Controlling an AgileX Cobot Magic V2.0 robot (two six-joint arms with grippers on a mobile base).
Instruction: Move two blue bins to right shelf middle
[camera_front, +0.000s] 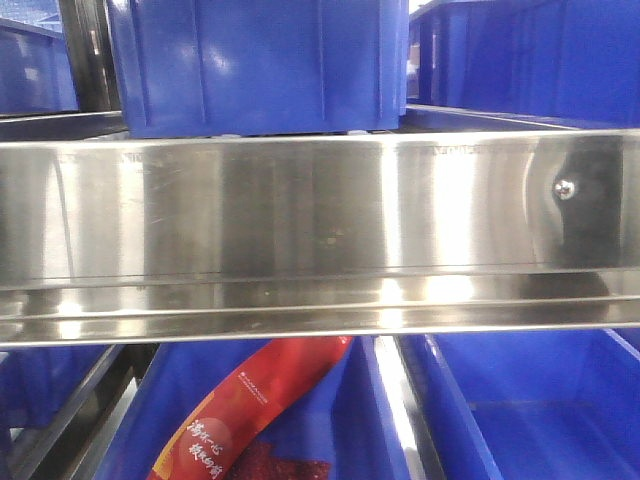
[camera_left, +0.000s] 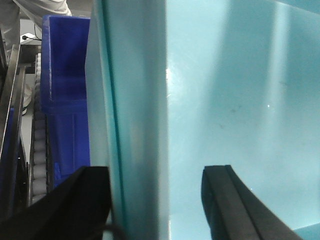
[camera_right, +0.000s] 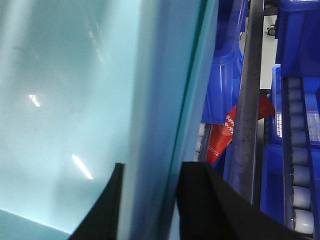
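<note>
The left gripper (camera_left: 160, 200) has its two black fingers spread wide apart, one at each side of its wrist view. The right gripper (camera_right: 150, 200) holds its black fingers (camera_right: 107, 210) closer together, a narrow gap between them.

blue bin (camera_front: 255, 65) | upright on steel shelf, glossy plastic | second blue bin (camera_left: 65, 65) | left of left gripper (camera_left: 155, 200), beyond pale panel
</note>
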